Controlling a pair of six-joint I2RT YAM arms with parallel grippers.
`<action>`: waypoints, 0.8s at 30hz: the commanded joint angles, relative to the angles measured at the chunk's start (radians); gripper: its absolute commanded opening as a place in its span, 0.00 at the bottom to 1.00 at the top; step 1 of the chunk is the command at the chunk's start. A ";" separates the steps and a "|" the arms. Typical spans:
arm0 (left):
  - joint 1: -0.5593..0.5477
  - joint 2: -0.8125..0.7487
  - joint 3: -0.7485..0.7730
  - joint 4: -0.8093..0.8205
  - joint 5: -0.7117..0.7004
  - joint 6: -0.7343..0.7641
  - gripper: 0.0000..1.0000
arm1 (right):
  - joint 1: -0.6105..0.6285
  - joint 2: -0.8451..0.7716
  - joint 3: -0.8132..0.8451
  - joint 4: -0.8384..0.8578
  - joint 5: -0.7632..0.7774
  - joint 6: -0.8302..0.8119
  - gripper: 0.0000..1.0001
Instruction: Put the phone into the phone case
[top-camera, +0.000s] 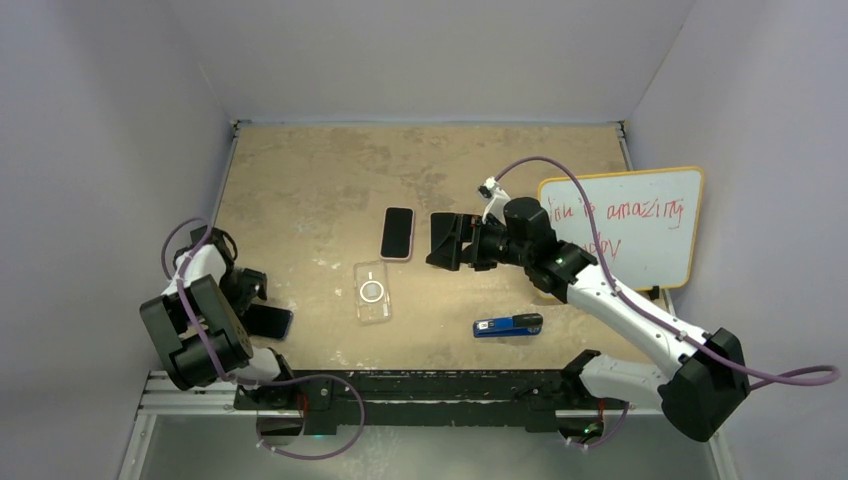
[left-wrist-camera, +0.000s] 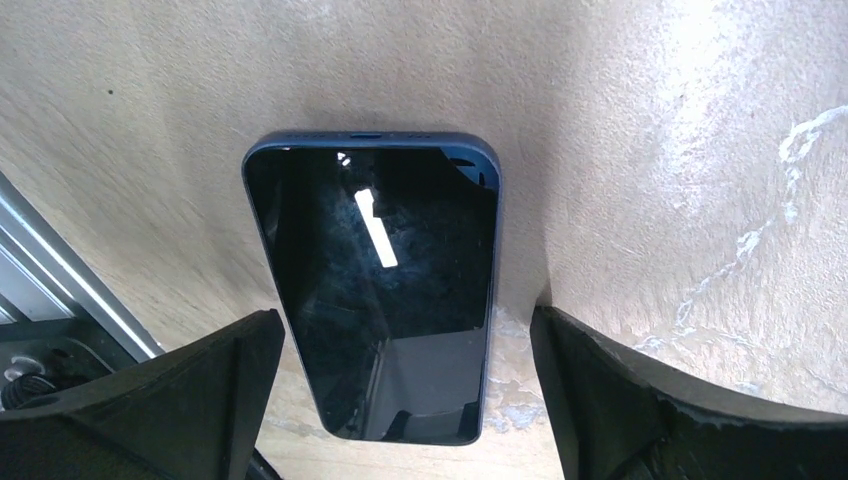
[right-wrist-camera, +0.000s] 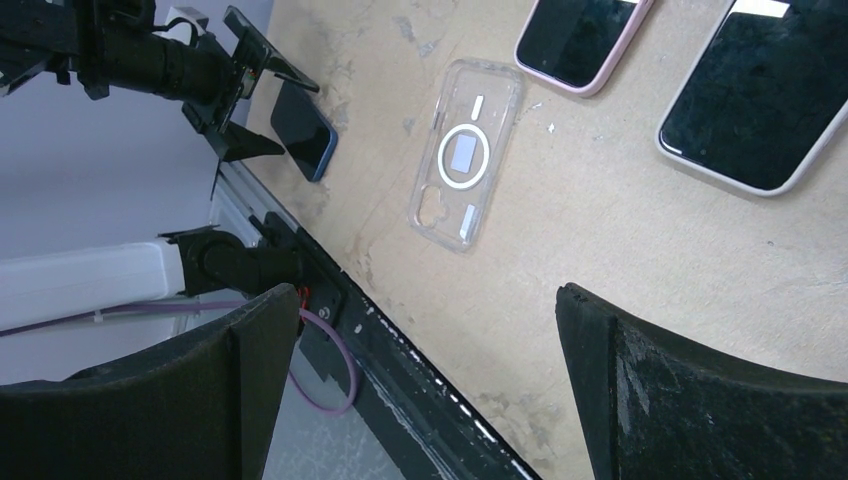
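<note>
Nothing is done yet: the clear case (top-camera: 372, 292) lies empty at lower centre of the top view, with no phone in it. Three phones lie on the table (top-camera: 300, 180): a pink phone (top-camera: 398, 232) just above the case, a pale phone (right-wrist-camera: 760, 100) beside that, and a dark blue phone (left-wrist-camera: 380, 260) at the lower left. You cannot tell which one is meant. Your left claw (left-wrist-camera: 405, 330) is spread wide astride the blue phone, gripping nothing; the finger (left-wrist-camera: 190, 400) at frame left sits just beside the phone's edge. Your right claw (right-wrist-camera: 428, 298) hangs released above the table, holding nothing. Pick-up and seating remain.
</note>
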 joint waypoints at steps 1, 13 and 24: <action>0.004 0.007 -0.034 0.007 0.019 0.016 1.00 | 0.003 -0.021 0.040 0.029 -0.020 0.015 0.99; -0.006 -0.083 -0.022 -0.097 0.023 0.000 1.00 | 0.004 -0.025 0.025 0.052 -0.040 0.039 0.99; 0.004 -0.001 -0.036 -0.023 0.013 -0.053 1.00 | 0.004 -0.047 0.058 -0.004 -0.041 0.027 0.99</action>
